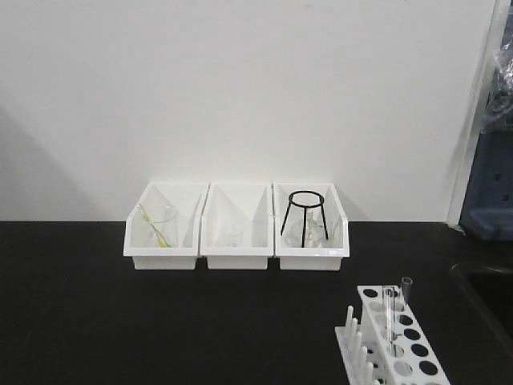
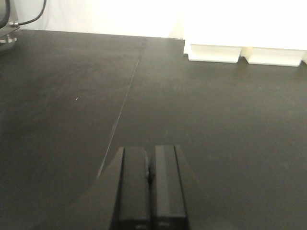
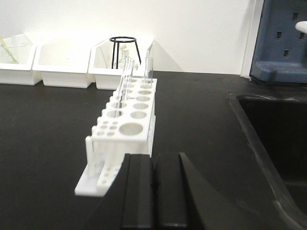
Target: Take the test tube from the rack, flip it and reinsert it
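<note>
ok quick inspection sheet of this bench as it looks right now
surface: black benchtop, nothing spilled that shows
job's things: white rack in front of the right gripper; two test tubes in its far holes, one leaning
clutter: three white bins by the wall, holding a beaker with a yellow-green rod, a small glass vessel, a black tripod stand
grippers: left gripper shut, right shut, both empty
cables: dark cable at far left
surroundings: white wall, sink, blue unit
</note>
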